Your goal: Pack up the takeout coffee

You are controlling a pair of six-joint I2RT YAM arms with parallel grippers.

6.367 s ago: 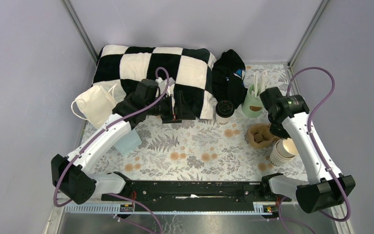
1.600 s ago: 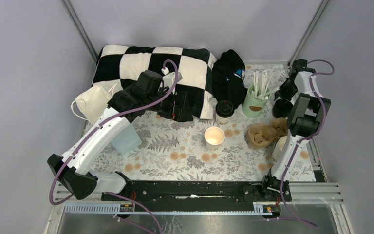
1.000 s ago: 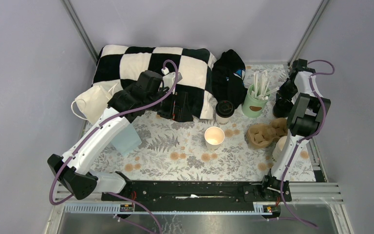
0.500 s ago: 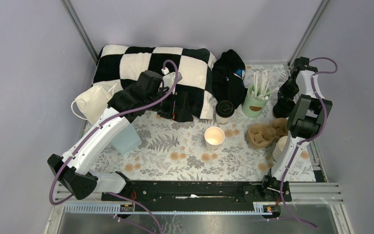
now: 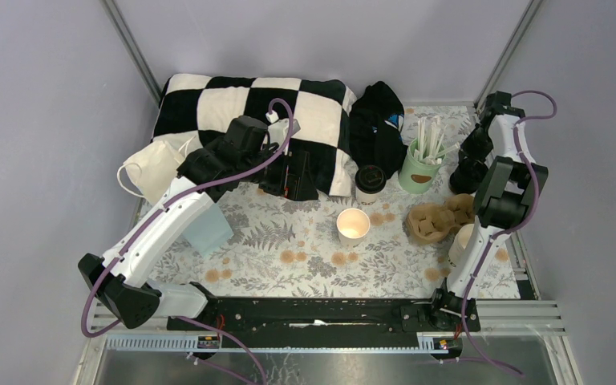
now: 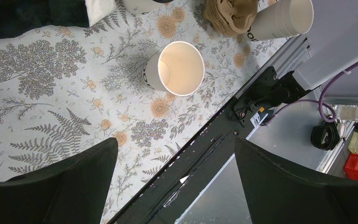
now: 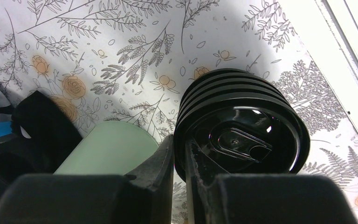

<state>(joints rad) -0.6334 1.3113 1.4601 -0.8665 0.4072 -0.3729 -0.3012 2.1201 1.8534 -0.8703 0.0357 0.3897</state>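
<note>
right fingers (image 7: 144, 186) | pinching lid stack (image 7: 242, 135) rim | lidless cup (image 5: 353, 225) well apart

The stacked lids (image 7: 242, 140) are glossy black plastic; the open cup (image 6: 175, 68) is matt white paper.

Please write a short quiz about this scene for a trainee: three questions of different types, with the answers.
1. True or false: the paper cup in the middle of the table has a lid on it.
2. What stands in the green cup? A) white sticks B) spoons C) nothing
3. Fill in: the right gripper pinches the rim of a stack of black ____.

Key: 1 false; 2 A; 3 lids.
</note>
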